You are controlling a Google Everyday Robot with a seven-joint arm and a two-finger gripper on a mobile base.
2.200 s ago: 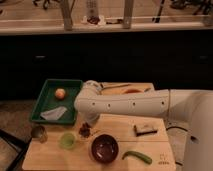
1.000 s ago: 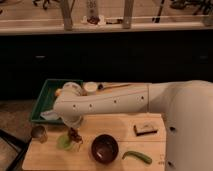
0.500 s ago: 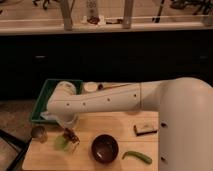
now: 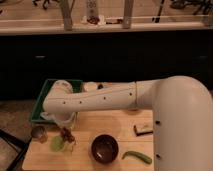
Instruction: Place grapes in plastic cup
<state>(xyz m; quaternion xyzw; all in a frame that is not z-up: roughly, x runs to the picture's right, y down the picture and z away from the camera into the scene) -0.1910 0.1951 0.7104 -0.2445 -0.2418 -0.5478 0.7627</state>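
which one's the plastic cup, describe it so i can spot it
On the wooden table, look at the front left corner, just right of the dull metal tin. The plastic cup is short, translucent and light green, under the gripper shut on the grapes; the tin is grey, the bowl dark.

White arm (image 4: 100,100) dotted with small dark spots. Its jaws, at the lower left of the frame, are closed on dark reddish-purple grapes (image 4: 66,134), just beside the translucent light-green plastic cup (image 4: 57,144). Pale wood worktop (image 4: 120,127), green tray (image 4: 40,102), dark maroon bowl (image 4: 104,148), green pod (image 4: 137,157), dull grey tin (image 4: 38,133).
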